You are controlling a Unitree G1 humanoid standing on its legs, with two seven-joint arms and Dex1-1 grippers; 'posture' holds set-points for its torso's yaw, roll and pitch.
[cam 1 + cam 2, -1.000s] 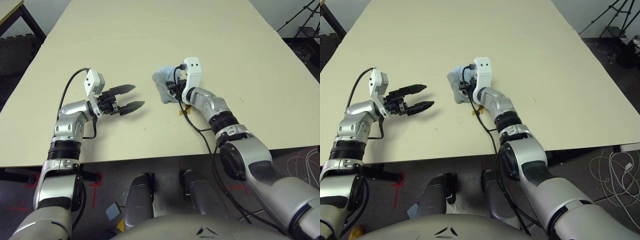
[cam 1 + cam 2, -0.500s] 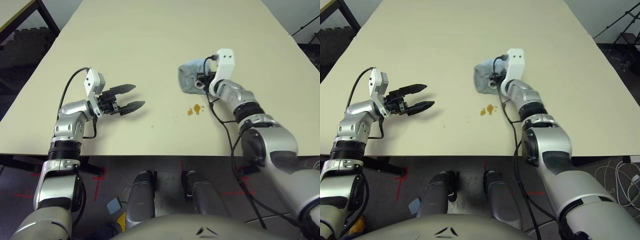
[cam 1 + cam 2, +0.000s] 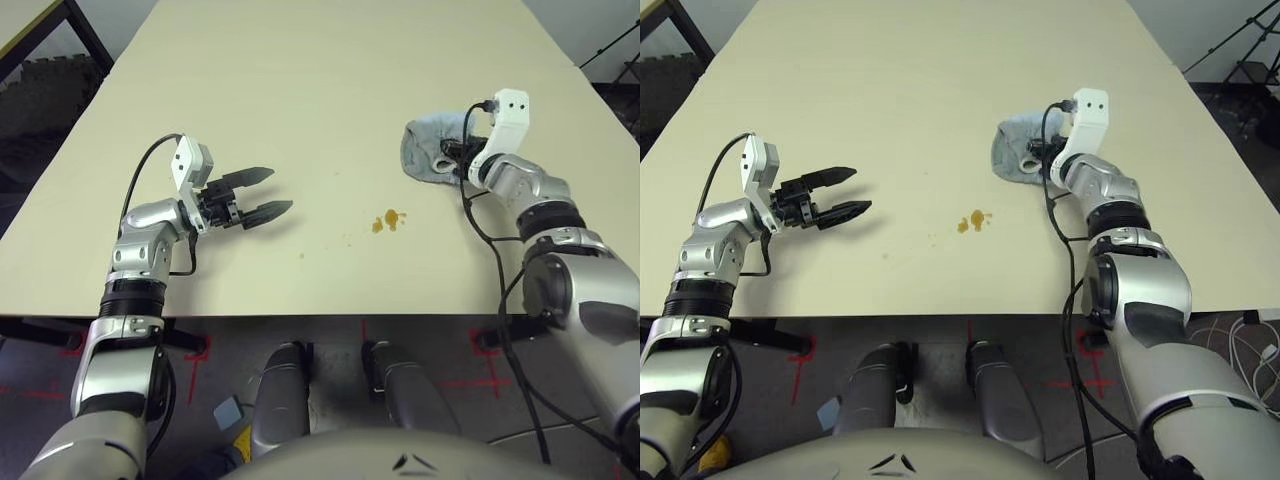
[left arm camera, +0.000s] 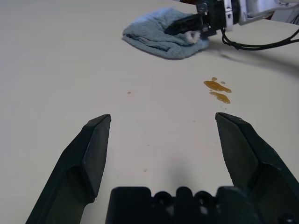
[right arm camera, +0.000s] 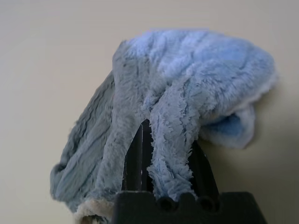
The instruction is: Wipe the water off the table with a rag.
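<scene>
No brand, label or readable lettering can be made out on the equipment; two dark dots mark the white wrist housing (image 3: 512, 107) of the right arm. The right gripper (image 5: 170, 172) is clamped on the rag (image 5: 196, 79), with a fold of the cloth pinched between its two black fingers. The rag lies bunched on the right-hand part of the table (image 3: 300, 120), beyond the water (image 3: 390, 220) as seen from the robot, and apart from it. The left gripper (image 3: 268, 195) is positioned above the left-hand part of the table, fingers apart, with nothing between them.

The water consists of orange-brown blotches located between the two grippers, nearer to the table's front edge than the rag is. The left wrist view resolves it as two main patches with small droplets alongside, and shows further specks on the tabletop. The right wrist view shows the pile of the rag, its pale edging and a loop of cloth folded under at one side; the head views show the rag only as a compact bundle.

The right eye view includes white cables (image 3: 1252, 365) on the floor at the right, beyond the table's front edge. The left eye view includes a blue-grey square item (image 3: 228, 413) on the floor.
</scene>
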